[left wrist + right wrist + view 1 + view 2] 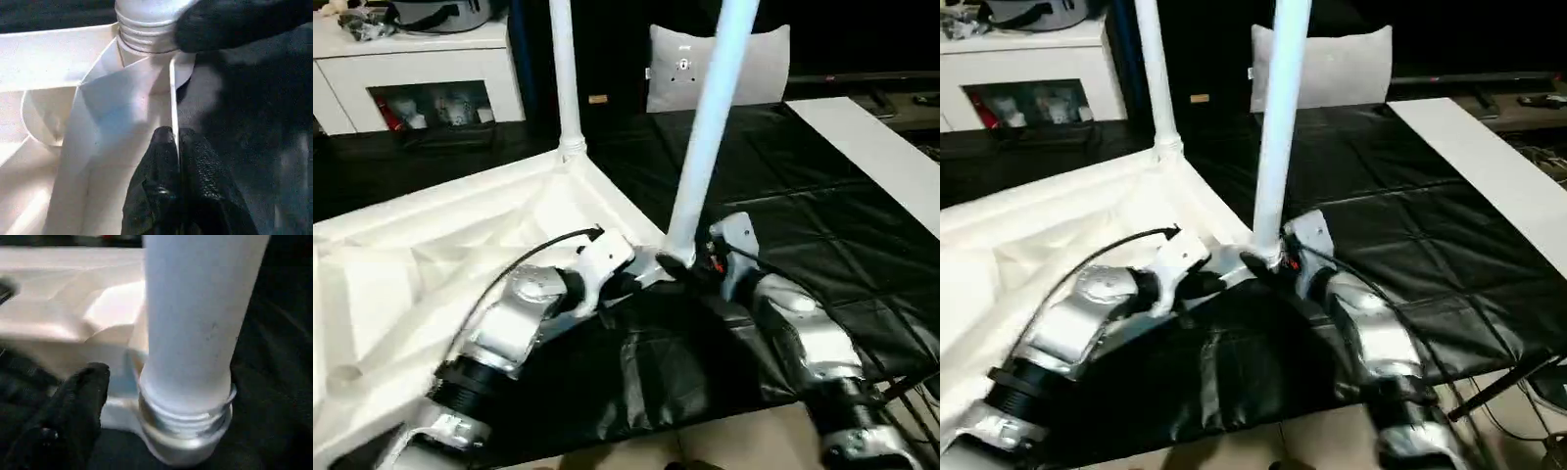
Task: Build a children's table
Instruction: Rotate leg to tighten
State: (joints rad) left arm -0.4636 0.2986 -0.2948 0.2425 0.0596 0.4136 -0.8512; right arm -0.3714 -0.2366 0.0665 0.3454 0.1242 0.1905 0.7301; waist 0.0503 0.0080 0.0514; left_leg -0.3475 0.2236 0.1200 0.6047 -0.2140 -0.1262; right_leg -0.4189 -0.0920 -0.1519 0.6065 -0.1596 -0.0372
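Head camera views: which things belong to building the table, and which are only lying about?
Belonging to the job:
- white plastic square tabletop, underside up
- white tube leg standing in the far corner
- white tube leg at the near corner

Lying about:
- white cabinet
- grey cushion
- long white board

Black quilted sheet [783, 225] covering the work table, bearing the upturned white tabletop [440, 264], a grey cushion [700, 69] and a long white panel [876, 147].

Head stereo pair looks forward and down over both forearms. Each wrist cam sits super close, both aimed at the same near corner socket [146, 54] holding the leg [195, 323].
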